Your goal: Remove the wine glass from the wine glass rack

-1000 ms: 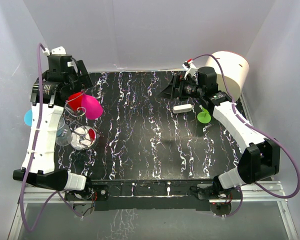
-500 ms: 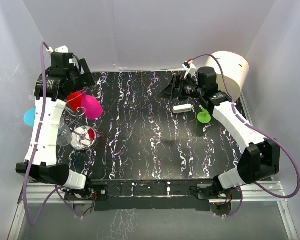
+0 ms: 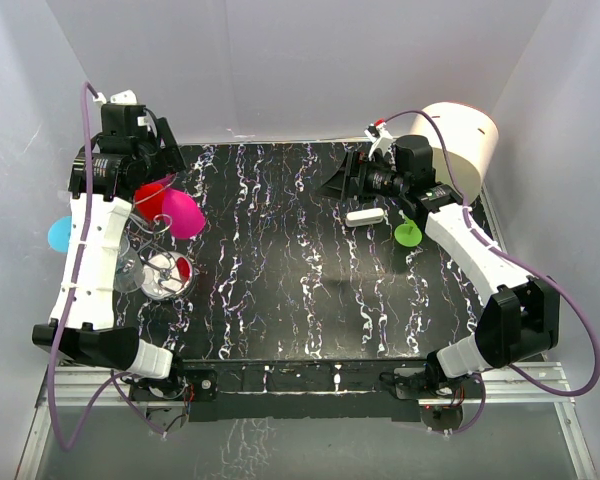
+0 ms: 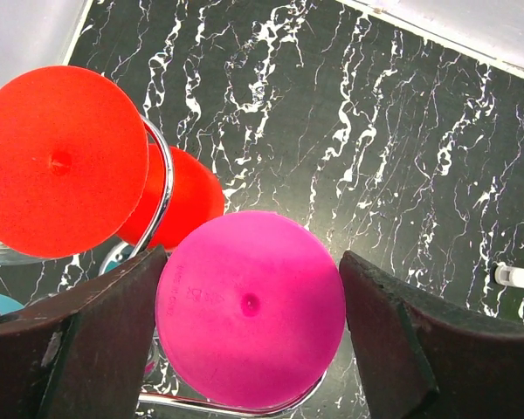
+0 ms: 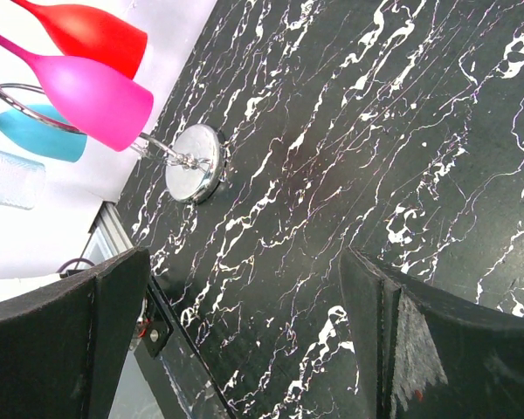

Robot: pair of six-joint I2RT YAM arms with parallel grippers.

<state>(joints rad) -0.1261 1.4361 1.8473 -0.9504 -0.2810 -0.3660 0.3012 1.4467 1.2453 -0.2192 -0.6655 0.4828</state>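
The wine glass rack (image 3: 158, 232) is a silver wire stand on a round shiny base disc (image 3: 164, 273) at the table's left edge. Red (image 3: 152, 199), pink (image 3: 185, 214), blue (image 3: 57, 234) and clear (image 3: 126, 270) glasses hang on it. My left gripper (image 3: 170, 172) is open above the rack. In the left wrist view its jaws (image 4: 249, 262) straddle the pink glass's round foot (image 4: 249, 305), close on both sides, with the red foot (image 4: 61, 161) to the left. My right gripper (image 3: 337, 182) is open and empty at the far right; it (image 5: 244, 257) looks across at the rack base (image 5: 192, 161).
A green wine glass (image 3: 408, 233) stands on the table by the right arm, with a small white object (image 3: 364, 215) next to it. A large cream cylinder (image 3: 462, 145) stands at the far right corner. White walls close in the table.
My left arm has shifted slightly, settling the gripper over the pink glass's foot. The glasses, the rack and the right arm have not moved.
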